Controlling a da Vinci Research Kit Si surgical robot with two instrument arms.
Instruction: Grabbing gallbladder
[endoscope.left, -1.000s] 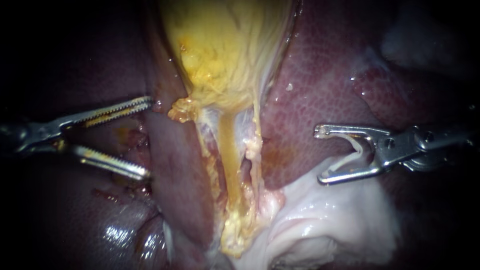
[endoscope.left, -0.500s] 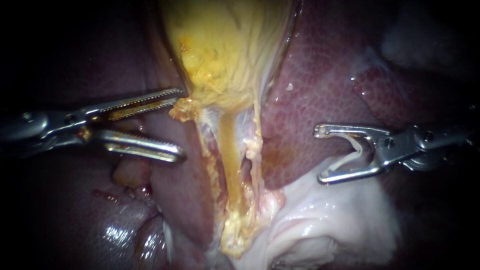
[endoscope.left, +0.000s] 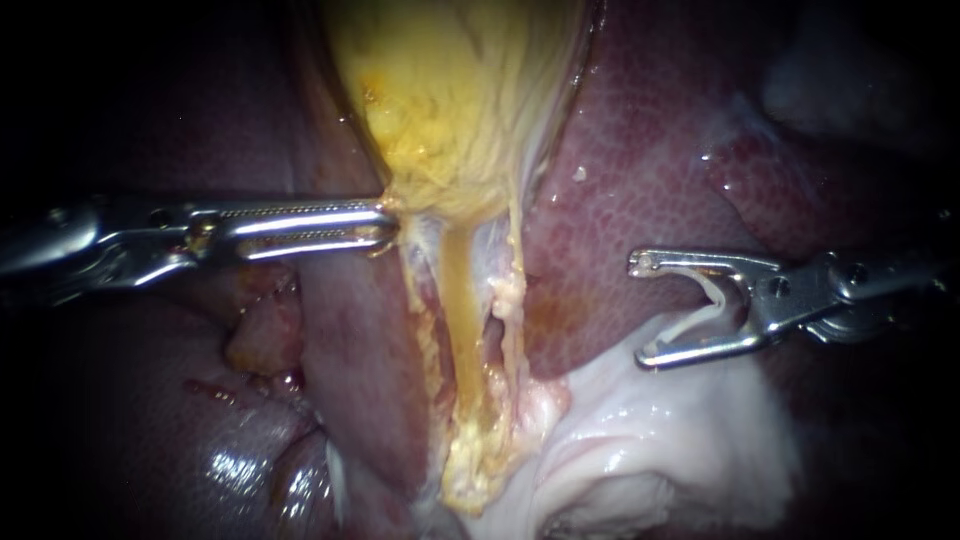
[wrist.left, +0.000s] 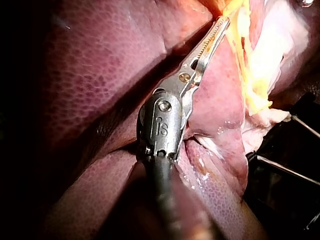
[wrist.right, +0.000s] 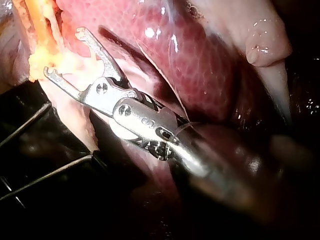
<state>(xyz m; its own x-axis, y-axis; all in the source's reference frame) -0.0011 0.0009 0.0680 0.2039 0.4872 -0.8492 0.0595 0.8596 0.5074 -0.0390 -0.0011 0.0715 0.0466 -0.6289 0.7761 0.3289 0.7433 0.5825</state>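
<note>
L instrument (endoscope.left: 386, 223) jaws pinched gallbladder (endoscope.left: 450, 100) lower edge (frame centre); R instrument (endoscope.left: 642, 308) jaws wide apart, holding a whitish clip, mid-right.

Yellow gallbladder (endoscope.left: 450, 110), mottled maroon liver (endoscope.left: 640, 180)

I count two instruments: my left instrument (endoscope.left: 385, 228) and my right instrument (endoscope.left: 642, 308). Each ends in two jaws, making four jaws in all; one pair is gaping and one pair is pressed nearly together. There is one yellow gallbladder (endoscope.left: 450, 90) and one dark red liver (endoscope.left: 640, 170), folded into several lobes whose number I cannot settle. There is one pale white mass of tissue (endoscope.left: 680, 430). The right wrist view shows at least two thin metal rods (wrist.right: 50, 177).
</note>
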